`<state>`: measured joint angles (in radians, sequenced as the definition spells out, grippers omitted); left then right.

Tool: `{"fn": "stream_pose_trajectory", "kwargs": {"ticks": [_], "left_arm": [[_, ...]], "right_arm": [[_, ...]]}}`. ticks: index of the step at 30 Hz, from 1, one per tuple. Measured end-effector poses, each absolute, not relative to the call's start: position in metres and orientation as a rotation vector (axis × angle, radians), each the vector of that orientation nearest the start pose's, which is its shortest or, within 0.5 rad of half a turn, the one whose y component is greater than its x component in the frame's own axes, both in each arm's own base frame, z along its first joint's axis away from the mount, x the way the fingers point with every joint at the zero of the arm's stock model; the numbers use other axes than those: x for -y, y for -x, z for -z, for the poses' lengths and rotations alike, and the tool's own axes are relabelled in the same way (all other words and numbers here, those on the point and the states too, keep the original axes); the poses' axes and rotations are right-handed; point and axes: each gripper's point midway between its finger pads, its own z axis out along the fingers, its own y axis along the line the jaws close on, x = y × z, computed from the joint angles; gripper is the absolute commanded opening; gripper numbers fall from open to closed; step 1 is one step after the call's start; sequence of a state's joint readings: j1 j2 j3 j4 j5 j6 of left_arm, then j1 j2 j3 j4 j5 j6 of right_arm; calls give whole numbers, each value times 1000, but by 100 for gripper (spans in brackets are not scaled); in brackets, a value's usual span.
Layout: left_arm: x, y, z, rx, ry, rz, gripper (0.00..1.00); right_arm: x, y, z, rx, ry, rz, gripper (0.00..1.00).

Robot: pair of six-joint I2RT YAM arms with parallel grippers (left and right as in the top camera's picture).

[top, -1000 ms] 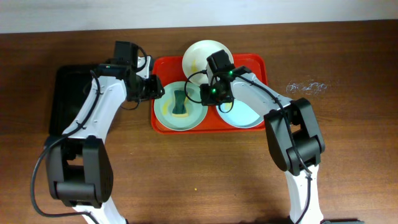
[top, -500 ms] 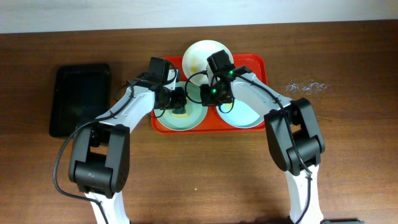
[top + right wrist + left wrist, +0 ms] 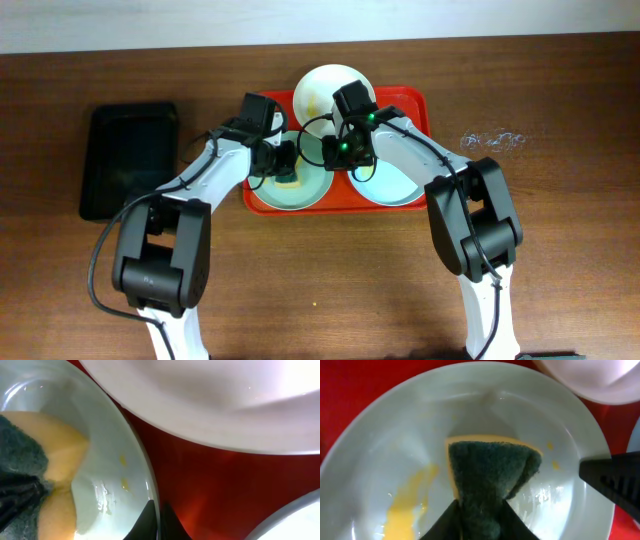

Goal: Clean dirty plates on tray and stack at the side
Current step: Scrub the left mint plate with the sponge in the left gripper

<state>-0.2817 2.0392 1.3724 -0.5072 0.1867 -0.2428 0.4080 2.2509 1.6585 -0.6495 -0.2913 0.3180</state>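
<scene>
**Tray.** The red tray lies on the wooden table, right of a black tray. All three plates rest in the red tray.

**Plates.**
- The cream-white plate sits at the far edge of the tray and overhangs its rim. A yellow smear shows on its surface.
- The left mint-blue plate occupies the near-left part of the tray. It carries a broad yellow smear beside the sponge and small yellow flecks toward its right rim. Its glaze shows wet highlights.
- The right mint-blue plate occupies the near-right part, partly covered by the right arm. The wrist views do not show whether it is soiled.

**Sponge.** A sponge, with a dark green scouring face over yellow foam, lies on the floor of the left mint-blue plate.

**Left gripper.** The left gripper is over the left mint-blue plate. Its fingers are clamped on the middle of the sponge, which bunches between them.

**Right gripper.** The right gripper is at the right rim of the left mint-blue plate, between that plate and the cream-white plate. Its two fingers are pinched together on the rim, one on each side of it.
</scene>
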Motion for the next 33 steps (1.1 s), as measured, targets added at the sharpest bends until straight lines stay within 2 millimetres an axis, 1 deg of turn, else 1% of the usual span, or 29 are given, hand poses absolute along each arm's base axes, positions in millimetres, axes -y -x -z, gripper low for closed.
{"fn": "stream_pose_trajectory", "kwargs": {"ticks": [1, 2, 4, 7, 8, 9, 11, 13, 14, 15, 17, 19, 21, 22, 23, 25, 26, 27, 28, 29, 30, 31, 32, 33], "left_arm": [[159, -436, -20, -2778, -107, 387, 2], [157, -436, -20, -2778, -105, 362, 0], [151, -436, -18, -2782, -94, 300, 0], [130, -434, -14, -2802, -61, 129, 0], [119, -434, -14, -2808, -43, 60, 0], [104, -434, -16, -2807, -12, -15, 0], [88, -436, -20, -2797, 25, -79, 0], [86, -440, -30, -2768, 31, -90, 0], [88, -442, -35, -2755, 32, -65, 0], [95, -444, -37, -2750, 26, 1, 0], [119, -445, -40, -2746, 13, 205, 0], [138, -446, -42, -2732, 12, 310, 0], [151, -443, -33, -2748, -8, 342, 0], [155, -439, -20, -2777, -16, 320, 0], [154, -440, -14, -2781, -13, 285, 0], [142, -445, -15, -2761, 10, 177, 0], [123, -450, -16, -2734, 41, 25, 0], [111, -451, -17, -2720, 59, -72, 0], [93, -450, -19, -2708, 80, -206, 0], [87, -448, -21, -2697, 79, -289, 0], [86, -446, -24, -2691, 73, -322, 0], [84, -445, -30, -2682, 74, -336, 0], [85, -446, -38, -2671, 80, -307, 0], [91, -449, -54, -2652, 90, -217, 0]], "right_arm": [[-244, -439, -6, -2878, 199, -566, 4], [-244, -439, -6, -2878, 201, -566, 4], [-244, -438, -6, -2882, 201, -571, 4], [-245, -437, -6, -2884, 203, -583, 4], [-245, -437, -6, -2885, 203, -584, 4], [-245, -437, -6, -2885, 203, -584, 4], [-246, -437, -6, -2885, 203, -585, 4], [-246, -437, -6, -2885, 204, -587, 4], [-246, -437, -6, -2884, 203, -587, 4], [-246, -437, -6, -2884, 204, -587, 4], [-246, -437, -6, -2885, 203, -588, 4], [-246, -437, -6, -2884, 203, -588, 4], [-246, -437, -6, -2884, 204, -588, 4], [-246, -437, -6, -2884, 203, -588, 4], [-246, -437, -6, -2884, 203, -587, 4], [-246, -437, -6, -2884, 203, -587, 4], [-246, -437, -6, -2884, 203, -587, 4], [-246, -437, -6, -2884, 203, -587, 4], [-246, -437, -6, -2884, 204, -590, 4], [-248, -437, -6, -2882, 209, -595, 4], [-248, -437, -6, -2881, 209, -596, 4], [-248, -437, -6, -2881, 210, -596, 4], [-248, -437, -6, -2881, 209, -596, 4], [-248, -437, -6, -2881, 210, -595, 4]]}}
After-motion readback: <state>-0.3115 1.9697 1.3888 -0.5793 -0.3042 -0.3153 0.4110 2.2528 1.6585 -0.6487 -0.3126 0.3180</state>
